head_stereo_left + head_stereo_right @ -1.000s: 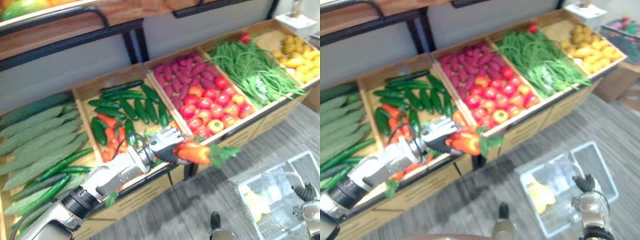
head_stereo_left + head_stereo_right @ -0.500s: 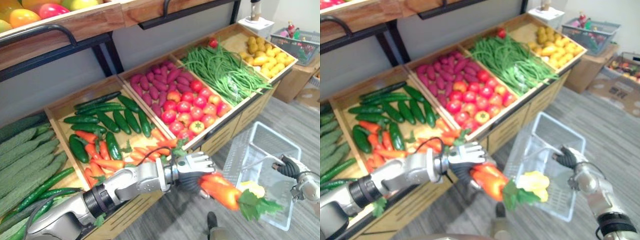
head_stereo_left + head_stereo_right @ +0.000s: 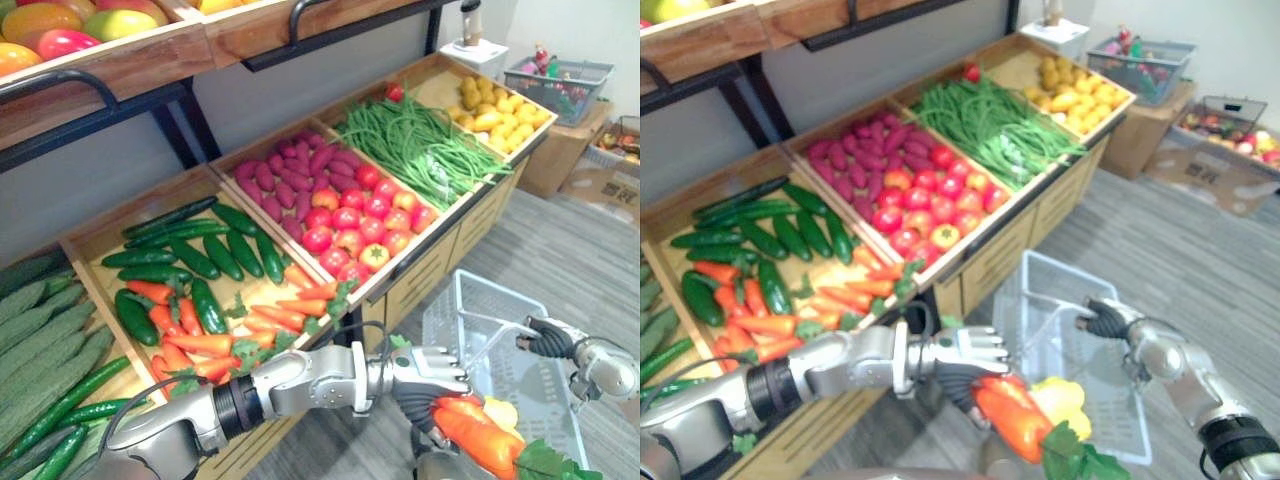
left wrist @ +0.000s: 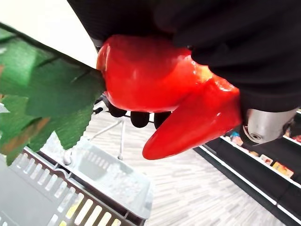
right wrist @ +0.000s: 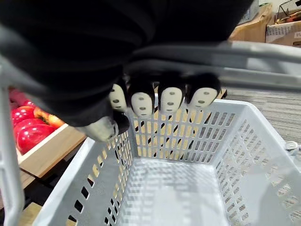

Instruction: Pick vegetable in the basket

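Observation:
My left hand [image 3: 425,370] is shut on an orange-red carrot [image 3: 475,440] with green leaves [image 3: 550,462], held out past the front of the stand over the near end of the basket. In the left wrist view the carrot [image 4: 155,80] hangs from the curled fingers with the basket [image 4: 70,188] below it. The white plastic basket [image 3: 1050,285] hangs above the floor, and my right hand [image 3: 1102,320] is shut on its wire handle [image 5: 263,52]. A yellow vegetable [image 3: 1060,398] lies in the basket beside the carrot.
The wooden stand holds crates of cucumbers [image 3: 200,255], carrots [image 3: 200,340], tomatoes [image 3: 360,220], purple sweet potatoes [image 3: 290,170], green beans [image 3: 420,145] and yellow produce [image 3: 490,100]. Its front edge [image 3: 420,260] runs close by the basket. A second basket [image 3: 560,75] stands on a cardboard box at the far right.
My left hand has carried the carrot away from the crates, rightward and down over the basket. The basket in my right hand has come closer. The camera view has also shifted.

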